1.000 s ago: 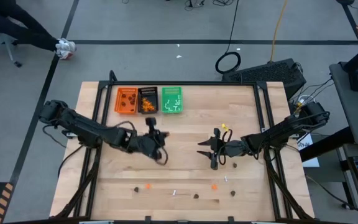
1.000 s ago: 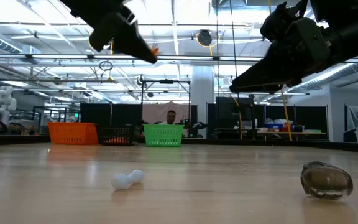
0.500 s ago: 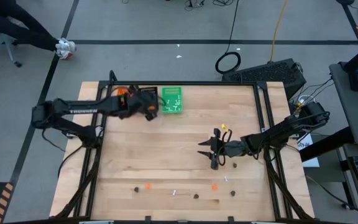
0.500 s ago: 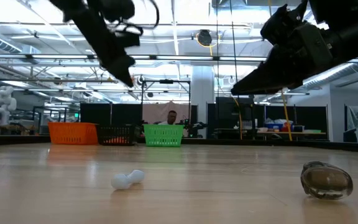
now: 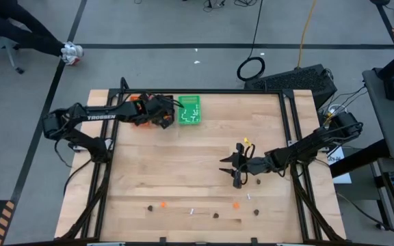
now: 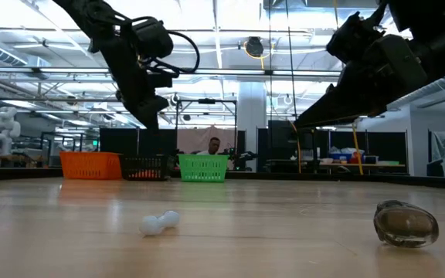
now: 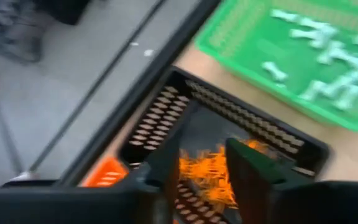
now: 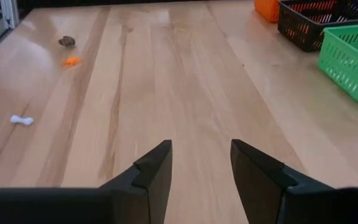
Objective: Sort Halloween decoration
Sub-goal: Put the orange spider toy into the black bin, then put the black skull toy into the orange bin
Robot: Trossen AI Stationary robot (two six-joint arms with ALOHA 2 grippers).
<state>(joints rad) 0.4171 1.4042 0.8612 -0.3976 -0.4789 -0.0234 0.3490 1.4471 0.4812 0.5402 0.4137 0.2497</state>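
1. Lower frame: small orange, brown and white plastic trinkets (image 5: 236,204) lie unsorted on the wooden tabletop (image 5: 197,164).
2. Centre-right: right hand (image 5: 236,168) hovers, fingers parted, empty.
3. Upper left: left hand (image 5: 161,116), fingers apart, hangs over the black mesh tray (image 7: 229,134); a release off-centre could spill into the neighbouring green tray (image 5: 189,111).

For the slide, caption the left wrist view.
Left gripper open above the black tray of orange trinkets, beside the green tray of white bones.
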